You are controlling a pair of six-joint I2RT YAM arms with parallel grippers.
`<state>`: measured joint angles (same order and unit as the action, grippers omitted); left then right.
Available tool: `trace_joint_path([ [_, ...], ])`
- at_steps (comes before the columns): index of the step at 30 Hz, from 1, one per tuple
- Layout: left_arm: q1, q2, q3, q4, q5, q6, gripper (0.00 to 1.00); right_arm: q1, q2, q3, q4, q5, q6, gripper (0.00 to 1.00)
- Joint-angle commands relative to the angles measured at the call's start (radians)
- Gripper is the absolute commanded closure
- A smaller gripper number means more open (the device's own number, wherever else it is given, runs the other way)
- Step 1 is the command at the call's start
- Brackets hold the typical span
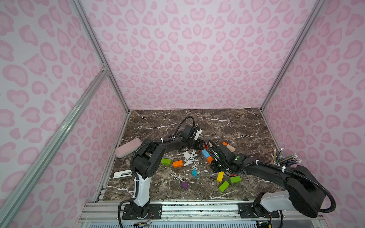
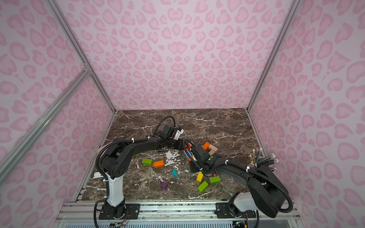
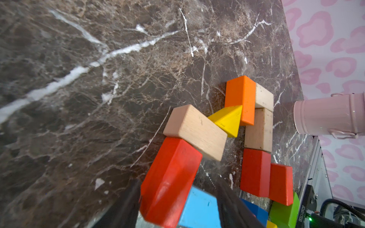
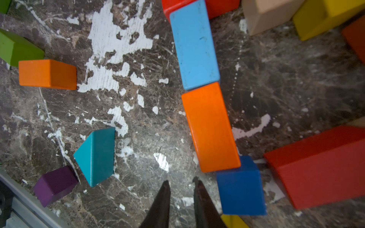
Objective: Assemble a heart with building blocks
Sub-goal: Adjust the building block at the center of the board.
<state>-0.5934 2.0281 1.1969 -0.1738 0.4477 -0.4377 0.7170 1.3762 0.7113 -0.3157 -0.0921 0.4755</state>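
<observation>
Hands first: my left hand [image 3: 176,185] stands about half open with its jaws either side of the near end of a red brick [image 3: 169,173]. From the wrist view I cannot tell whether they are pressing it or only flanking it. My right hand [image 4: 181,180] is nearly closed, just a slit between the tips, holding nothing. It sits low over bare bench [image 4: 138,154], just beside a dark blue cube [image 4: 241,185]. The red brick's far end touches a plain wood brick [image 3: 195,132], which meets a yellow wedge [image 3: 227,120] at what I take for the dip of the heart. Its near end seems to meet a light blue brick [image 4: 194,45], which runs into an orange brick [image 4: 210,126] and then the cube. I judge the step in hand to be seating the left side of the outline, with the shape well along but not closed. To do it well I would keep the red brick flat and nudge it only until both ends close up. I would not shove the wood brick into the wedge, which looks easy to knock askew. Then I would open wide and lift straight up, so neither finger drags the light blue brick. Spare building blocks [image 1: 177,163] lie loose on the bench, apart from the outline.
</observation>
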Motion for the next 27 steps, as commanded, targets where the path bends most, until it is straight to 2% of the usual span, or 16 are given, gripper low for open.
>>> trace_joint_path([
  [1, -0.006, -0.006, -0.002, 0.043, 0.013, 0.002, 0.36, 0.001, 0.008, 0.008, 0.024, 0.029, 0.015, 0.74],
  [15, -0.016, -0.019, -0.008, 0.030, 0.013, 0.010, 0.36, 0.005, -0.025, -0.022, -0.017, -0.014, 0.011, 0.74],
  [27, -0.017, -0.025, -0.008, 0.020, 0.005, 0.014, 0.36, -0.004, -0.010, -0.028, -0.052, 0.053, 0.018, 0.75],
])
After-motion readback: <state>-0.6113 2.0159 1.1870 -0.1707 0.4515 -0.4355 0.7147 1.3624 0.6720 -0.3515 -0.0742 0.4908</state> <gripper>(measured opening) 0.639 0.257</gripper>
